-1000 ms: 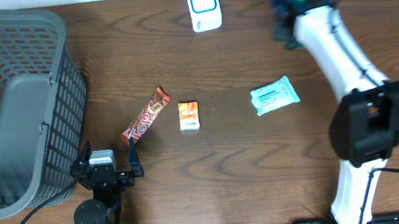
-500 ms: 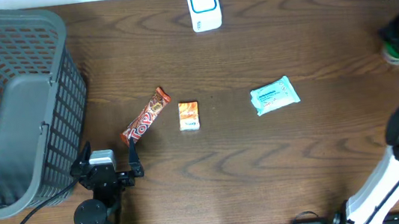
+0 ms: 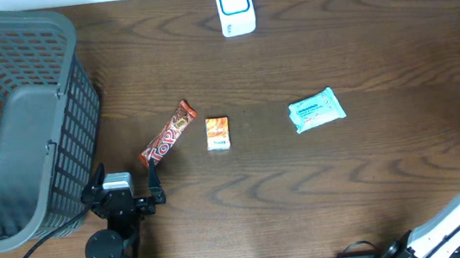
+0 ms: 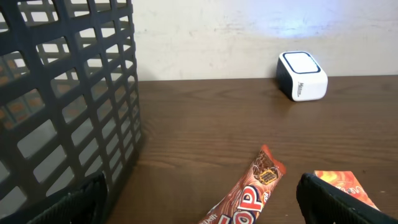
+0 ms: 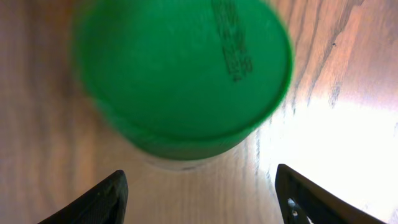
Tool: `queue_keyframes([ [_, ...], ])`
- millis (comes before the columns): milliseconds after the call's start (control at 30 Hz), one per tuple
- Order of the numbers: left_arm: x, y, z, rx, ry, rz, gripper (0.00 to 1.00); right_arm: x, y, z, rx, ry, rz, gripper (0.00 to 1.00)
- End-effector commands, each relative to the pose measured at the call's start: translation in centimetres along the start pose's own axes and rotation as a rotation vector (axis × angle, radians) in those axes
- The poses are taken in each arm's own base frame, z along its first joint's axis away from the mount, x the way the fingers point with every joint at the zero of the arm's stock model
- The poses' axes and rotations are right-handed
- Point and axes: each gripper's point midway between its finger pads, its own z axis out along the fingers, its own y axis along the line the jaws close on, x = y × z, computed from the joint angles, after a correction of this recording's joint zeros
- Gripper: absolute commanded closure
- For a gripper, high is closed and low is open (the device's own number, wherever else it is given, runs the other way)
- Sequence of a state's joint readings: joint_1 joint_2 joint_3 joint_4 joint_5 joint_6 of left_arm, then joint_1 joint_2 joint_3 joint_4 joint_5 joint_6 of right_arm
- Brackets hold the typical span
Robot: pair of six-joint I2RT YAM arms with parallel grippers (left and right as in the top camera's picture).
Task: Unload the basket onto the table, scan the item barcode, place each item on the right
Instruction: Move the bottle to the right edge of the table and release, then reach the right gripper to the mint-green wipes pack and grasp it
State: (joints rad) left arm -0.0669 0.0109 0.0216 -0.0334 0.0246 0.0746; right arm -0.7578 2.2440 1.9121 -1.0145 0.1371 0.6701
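Directly ahead of right gripper (image 5: 199,196): green tub (image 5: 180,81), blurred. Jaws apart, seemingly clear of it. Left gripper (image 4: 202,199) wide, far off.

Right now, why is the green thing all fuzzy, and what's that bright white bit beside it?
Right wrist view: the green lid fills the frame up close, so its edges look blurry; the white patch is light glaring off the wooden table. Left wrist view: sharp, with the scanner crisp. Overhead view: evenly lit, no glare.
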Motion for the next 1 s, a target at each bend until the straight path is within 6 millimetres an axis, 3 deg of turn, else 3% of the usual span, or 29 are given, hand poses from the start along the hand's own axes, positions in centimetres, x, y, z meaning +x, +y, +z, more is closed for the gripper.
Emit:
queue_keyframes([
  [0,1.6,0.3,0.1,-0.014,0.048,-0.008,0.02,-0.3,-0.4,0.8,-0.032,0.036,0.008,0.29],
  [200,1.6,0.3,0.1,-0.014,0.048,-0.008,0.02,-0.2,0.2,0.8,-0.096,0.074,0.003,0.23],
  [300,1.6,0.2,0.1,-0.013,0.048,-0.008,0.02,0.7,1.4,0.3,-0.162,0.116,-0.023,0.03],
  [333,1.6,0.3,0.1,-0.014,0.048,-0.008,0.02,1.2,2.2,0.0,-0.202,0.139,-0.044,0.01],
  [600,1.6,0.3,0.1,-0.014,0.048,-0.008,0.02,6.1,8.3,-6.4,-0.449,0.219,-0.243,0.01],
  [700,1.6,0.3,0.1,-0.014,0.048,-0.008,0.02,9.1,10.8,-9.4,-0.487,0.202,-0.370,0.01],
  [800,1.6,0.3,0.1,-0.014,0.048,-0.008,0.02,13.4,13.4,-12.1,-0.500,0.179,-0.512,0.01],
  [967,1.6,0.3,0.1,-0.014,0.048,-0.008,0.02,23.0,15.5,-14.8,-0.395,0.148,-0.769,0.01],
])
